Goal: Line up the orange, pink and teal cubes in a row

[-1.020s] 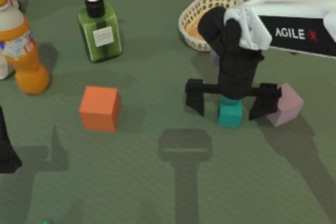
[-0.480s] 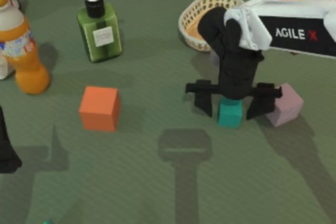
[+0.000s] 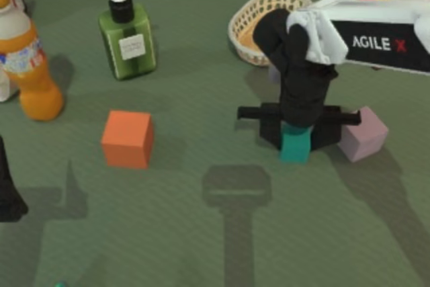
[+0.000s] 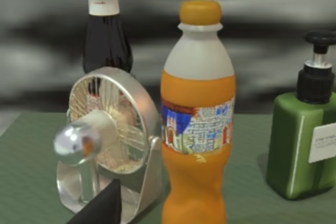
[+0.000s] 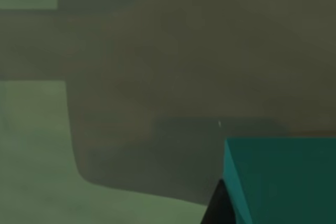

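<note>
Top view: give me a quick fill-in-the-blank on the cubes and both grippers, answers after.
1. The right gripper is shut on the ____ cube.
2. The pink cube sits right beside the teal cube, on the side toward the table's ____ edge.
3. The cube standing alone toward the table's left is the ____ one.
4. The left gripper is parked at the table's ____ edge.

Missing words: teal; right; orange; left

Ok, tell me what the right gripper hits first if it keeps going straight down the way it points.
The teal cube: the right gripper points down with its fingers closed against the cube's sides, so the cube is already between them. Below that is only the table.
</note>
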Available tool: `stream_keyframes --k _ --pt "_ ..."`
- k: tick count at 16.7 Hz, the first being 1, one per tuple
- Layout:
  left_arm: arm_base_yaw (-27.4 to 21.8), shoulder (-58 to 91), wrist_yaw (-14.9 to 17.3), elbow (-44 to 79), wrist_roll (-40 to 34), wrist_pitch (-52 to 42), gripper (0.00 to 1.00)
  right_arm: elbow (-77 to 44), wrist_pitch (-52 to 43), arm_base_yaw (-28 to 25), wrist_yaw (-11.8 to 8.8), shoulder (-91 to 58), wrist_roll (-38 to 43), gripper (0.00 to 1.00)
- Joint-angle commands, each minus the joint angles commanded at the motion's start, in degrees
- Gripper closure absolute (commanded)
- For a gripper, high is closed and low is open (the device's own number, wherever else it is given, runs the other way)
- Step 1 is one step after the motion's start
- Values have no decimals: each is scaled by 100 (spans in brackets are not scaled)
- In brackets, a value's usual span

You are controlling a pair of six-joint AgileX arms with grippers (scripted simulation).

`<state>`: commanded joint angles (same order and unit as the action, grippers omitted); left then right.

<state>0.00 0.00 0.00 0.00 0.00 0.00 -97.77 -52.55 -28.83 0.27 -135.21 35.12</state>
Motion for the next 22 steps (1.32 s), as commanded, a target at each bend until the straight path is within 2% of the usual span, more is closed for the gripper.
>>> stream_keyframes --k 5,6,8,15,22 --pt "0 0 0 0 0 0 0 0 0 0 0 0 0 100" --pt "0 0 0 0 0 0 0 -33 -95 22 89 194 -55 100" --pt "0 0 0 0 0 0 0 -125 -193 9 88 215 -55 100" --pt "0 0 0 0 0 0 0 -925 -1417 -29 84 618 -65 100" --pt "0 0 0 0 0 0 0 -694 -1350 -90 79 821 -27 100"
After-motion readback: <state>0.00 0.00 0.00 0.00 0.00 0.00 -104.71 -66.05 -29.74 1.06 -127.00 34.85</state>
